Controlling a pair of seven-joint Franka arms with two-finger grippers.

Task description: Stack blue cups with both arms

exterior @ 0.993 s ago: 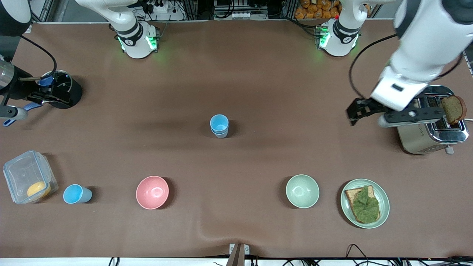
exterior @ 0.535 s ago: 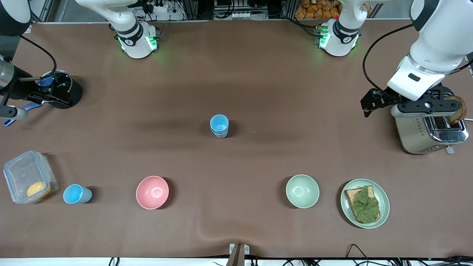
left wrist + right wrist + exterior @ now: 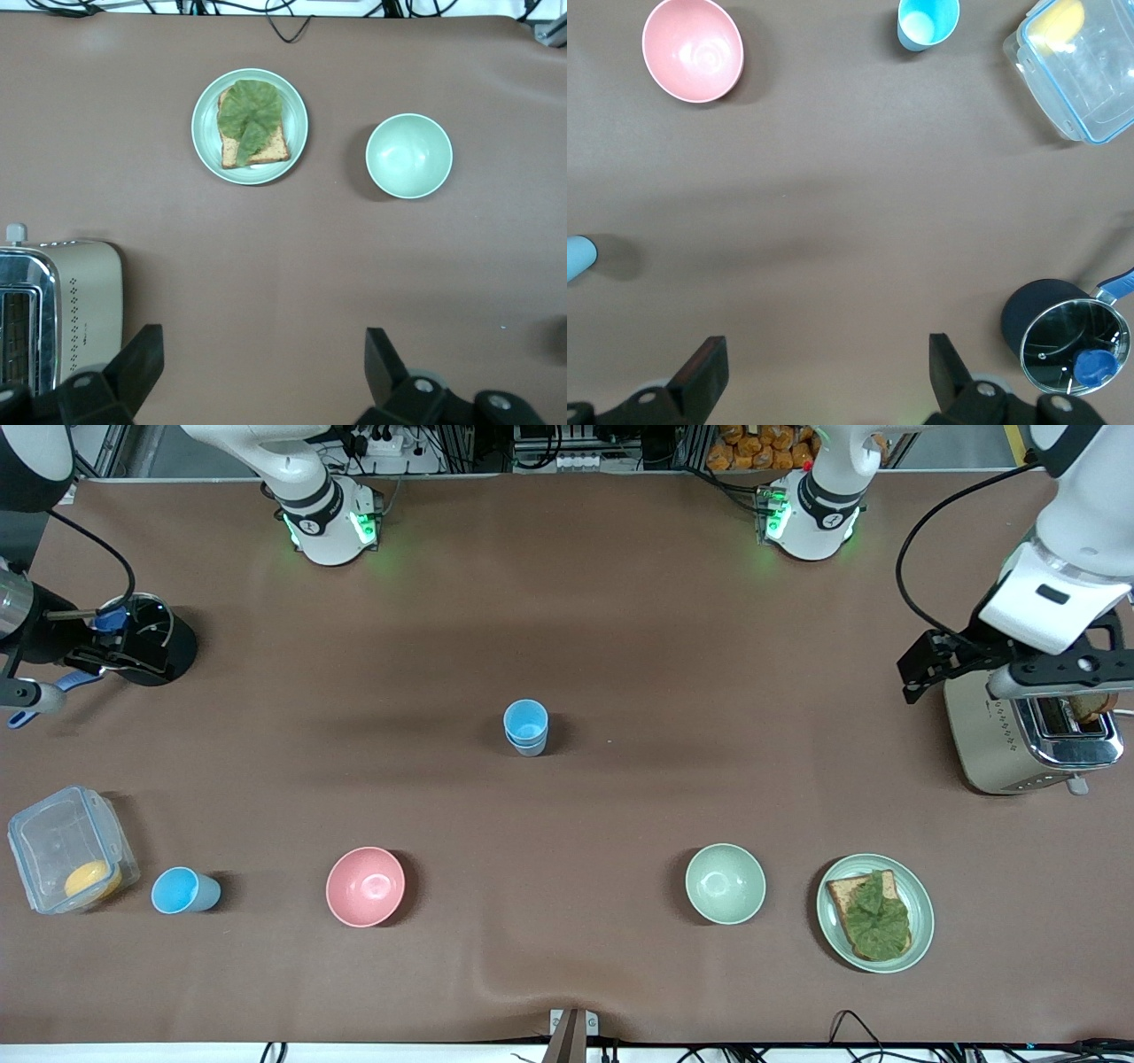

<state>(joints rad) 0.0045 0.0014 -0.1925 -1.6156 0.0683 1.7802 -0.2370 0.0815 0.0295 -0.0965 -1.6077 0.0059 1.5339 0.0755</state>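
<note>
A brown worktop [image 3: 620,629] filled the scene, with the arm bases along its edge farthest from the front camera. At its middle you had two blue cups nested as a stack [image 3: 526,727], and one single blue cup [image 3: 183,891] stood alone near the front edge, between the clear plastic box [image 3: 69,849] and the pink bowl [image 3: 365,886], toward the right arm's end. The green bowl [image 3: 725,883] and the plate of toast with lettuce [image 3: 875,912] sat toward the left arm's end. Your left claw [image 3: 926,666] hung released, its fingers [image 3: 137,359] spread wide with nothing between them, just beside the toaster [image 3: 1028,731]. Your right claw [image 3: 824,376] was likewise spread and empty in its wrist view, up near the black pot [image 3: 146,638] at its own end of the worktop. You seemed to be between steps: two cups nested, one left to fetch. Since the lone cup lay on the right arm's end, you would probably send that claw over it, lower it around the rim, clench, and carry it to the stack.
</note>
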